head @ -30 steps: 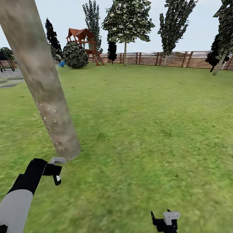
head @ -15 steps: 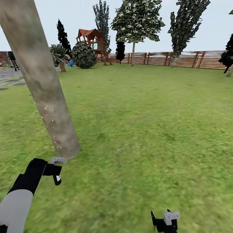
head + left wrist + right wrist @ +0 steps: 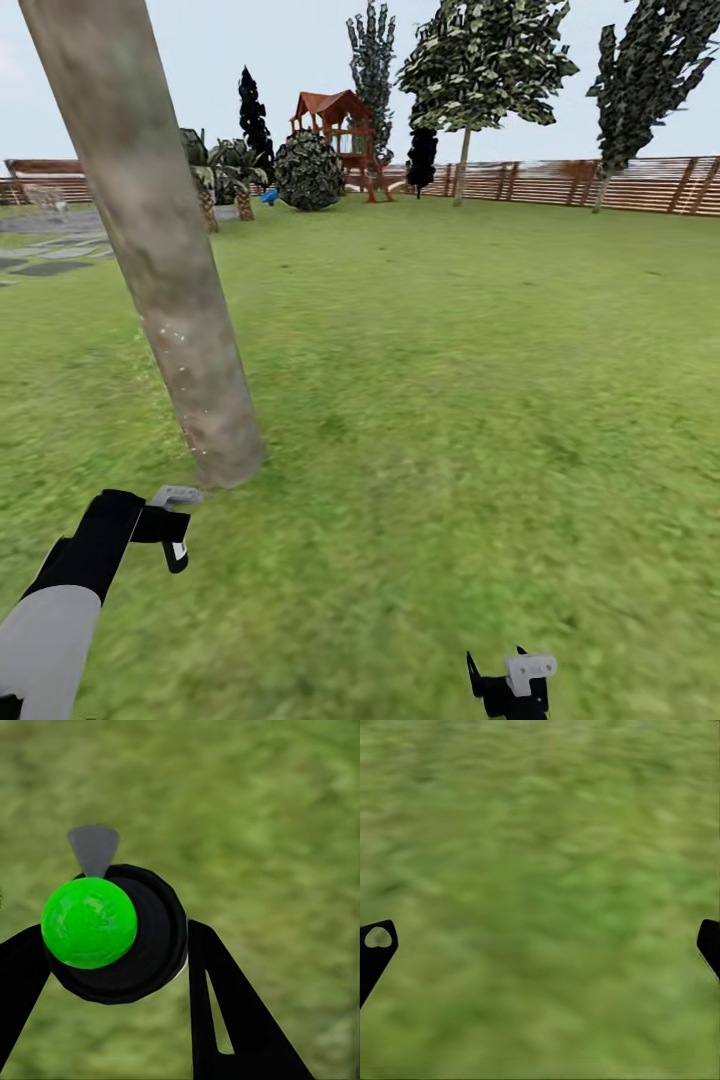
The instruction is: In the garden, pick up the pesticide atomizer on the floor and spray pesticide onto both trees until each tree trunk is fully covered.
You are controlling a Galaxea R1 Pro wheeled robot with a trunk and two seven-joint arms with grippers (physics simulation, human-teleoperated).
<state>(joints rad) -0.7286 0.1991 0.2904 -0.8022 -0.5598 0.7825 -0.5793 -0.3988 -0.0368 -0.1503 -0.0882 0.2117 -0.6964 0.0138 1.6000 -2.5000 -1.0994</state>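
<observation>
Left gripper (image 3: 172, 525) sits low at near left over the lawn (image 3: 450, 400), just short of the base of the tree trunk (image 3: 160, 240). It is clamped on the pesticide atomizer (image 3: 176, 497): the head view shows its small black-and-white body sticking out below the pale grey piece of the gripper. In the left wrist view the atomizer (image 3: 120, 937) is seen end-on between the two black fingers (image 3: 225, 1020), as a dark round body with a bright green ball and a small grey wedge on it, grass behind.

The trunk is thick, pale grey-brown and mottled, leaning left as it rises out of the top of the head view. Whitish pesticide specks (image 3: 180, 370) dot its lower part on the side facing the robot; the upper part looks bare of specks as far as I can tell.

Right gripper (image 3: 512, 685) is at the near right edge of the head view, over grass, nothing in it. In the right wrist view its fingertips (image 3: 375, 949) sit at opposite edges, so the jaws are spread wide.

Far side: wooden slat fence (image 3: 600, 185), red-roofed playset (image 3: 340, 140), round dark bush (image 3: 310, 172), several leafy trees. Grey stone paving (image 3: 50, 255) at far left.
</observation>
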